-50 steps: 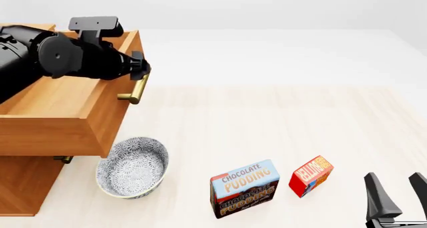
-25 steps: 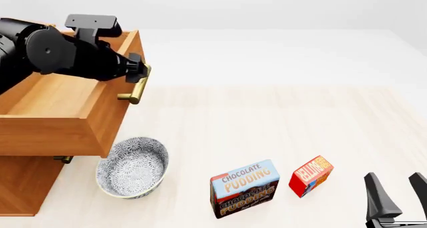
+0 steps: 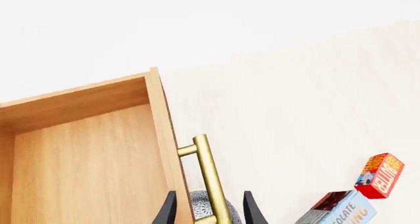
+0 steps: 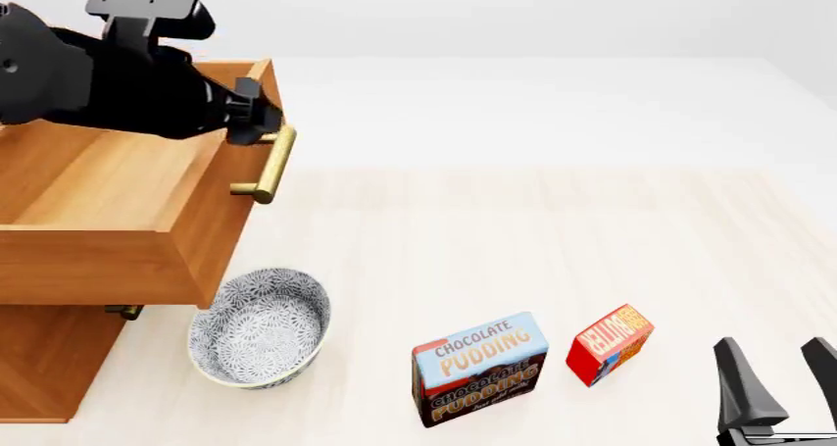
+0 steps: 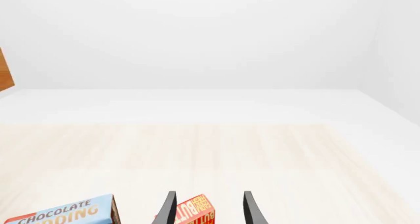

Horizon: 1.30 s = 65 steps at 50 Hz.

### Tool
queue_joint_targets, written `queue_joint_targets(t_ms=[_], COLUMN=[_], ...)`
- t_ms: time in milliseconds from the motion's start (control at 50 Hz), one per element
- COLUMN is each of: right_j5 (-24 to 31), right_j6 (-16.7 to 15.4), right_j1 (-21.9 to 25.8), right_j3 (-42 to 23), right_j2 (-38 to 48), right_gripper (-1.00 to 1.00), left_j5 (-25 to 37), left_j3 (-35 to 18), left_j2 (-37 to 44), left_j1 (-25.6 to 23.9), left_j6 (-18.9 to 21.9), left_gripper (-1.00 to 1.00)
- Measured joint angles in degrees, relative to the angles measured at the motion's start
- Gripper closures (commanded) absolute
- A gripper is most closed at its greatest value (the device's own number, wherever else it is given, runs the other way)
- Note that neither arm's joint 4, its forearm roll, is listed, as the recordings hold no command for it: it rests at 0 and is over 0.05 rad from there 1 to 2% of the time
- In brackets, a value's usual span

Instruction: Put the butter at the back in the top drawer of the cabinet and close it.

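Nearest you: right gripper, fingers spread, holding nothing, low at the table's near right edge. Its wrist view frames the butter between the fingertips; the front view shows the two apart. Pudding box stands just left of the butter. Bowl sits below the pulled-out top drawer of the cabinet. Farthest: left gripper, released; only your left wrist view shows its fingers straddling the handle.
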Motion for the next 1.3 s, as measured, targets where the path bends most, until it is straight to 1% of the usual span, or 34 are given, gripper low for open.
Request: queue_joint_targets(t_ms=[320, 540, 820, 1300], right_j5=[0.0, 0.0, 0.0, 0.0], right_j6=[0.0, 0.0, 0.0, 0.0], right_j1=[0.0, 0.0, 0.0, 0.0], right_j3=[0.0, 0.0, 0.0, 0.0], right_j2=[0.0, 0.0, 0.0, 0.0], right_gripper=[-1.0, -1.0, -1.0, -1.0], left_j5=[2.61, 3.47, 2.33, -1.81], left_j3=[-4.69, -7.16, -7.77, -9.23], left_j2=[-2.26, -2.14, -0.14, 8.68], left_j1=[-3.15, -5.54, -7.9, -15.66], left_j6=[2.55, 4.39, 5.62, 5.86], left_gripper=[-1.0, -1.0, -1.0, -1.0])
